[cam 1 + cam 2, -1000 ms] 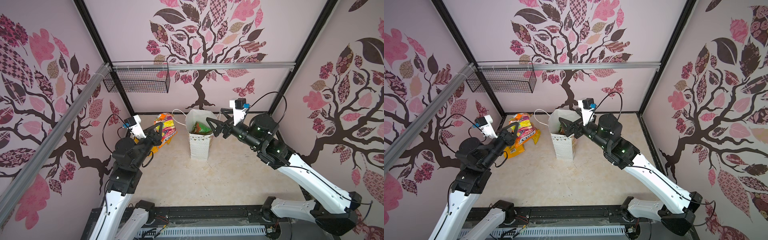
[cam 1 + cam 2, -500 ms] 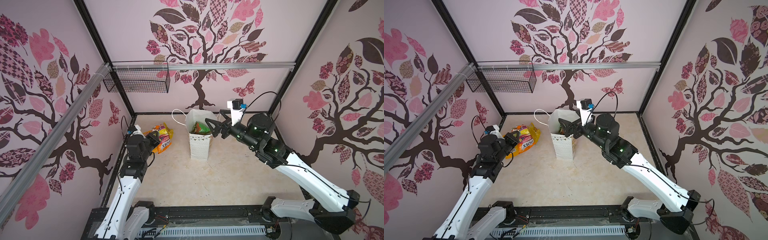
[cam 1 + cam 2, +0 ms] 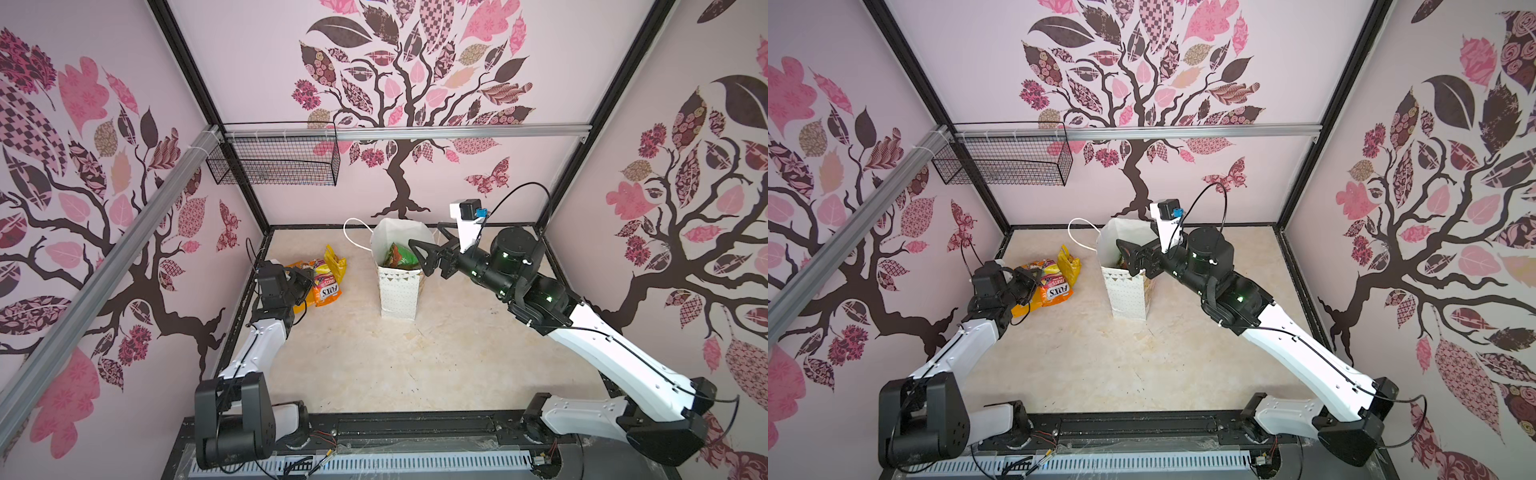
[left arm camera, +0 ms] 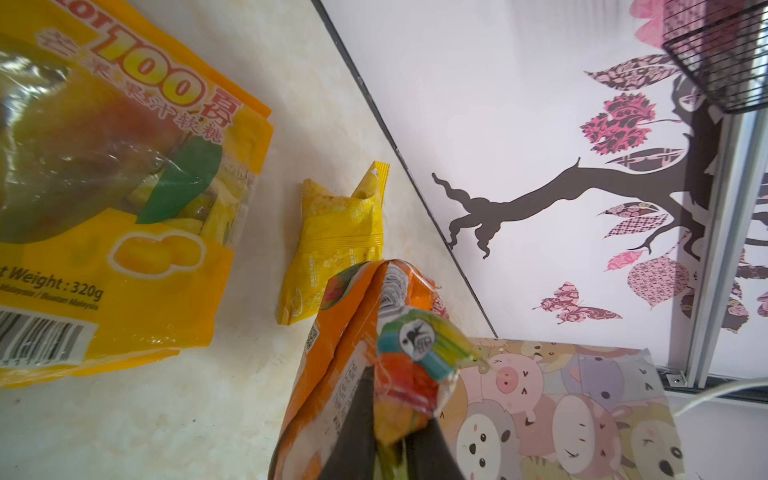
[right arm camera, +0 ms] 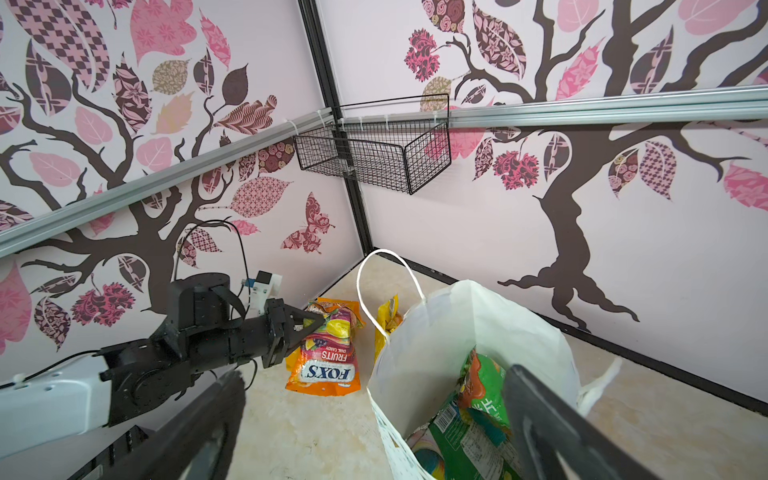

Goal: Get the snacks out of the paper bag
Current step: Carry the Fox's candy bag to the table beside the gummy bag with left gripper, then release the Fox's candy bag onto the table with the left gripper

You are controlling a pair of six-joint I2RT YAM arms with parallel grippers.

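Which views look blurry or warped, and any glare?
Both top views: sharp, evenly lit, but the wide lens splays the frame posts outward. Left wrist view: the big yellow packet near the lens is soft, with sheen on its window. Right wrist view: the right gripper shows blurred fingers, the paper bag crisp.

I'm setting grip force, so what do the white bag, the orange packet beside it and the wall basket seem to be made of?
The paper bag looks like matte printed paper: sharp creases, standing stiffly, no glare. The orange packet seems to be glossy plastic or foil film: crinkles and bright highlights. The wire basket is probably thin metal wire with a black coating: an open, see-through grid.
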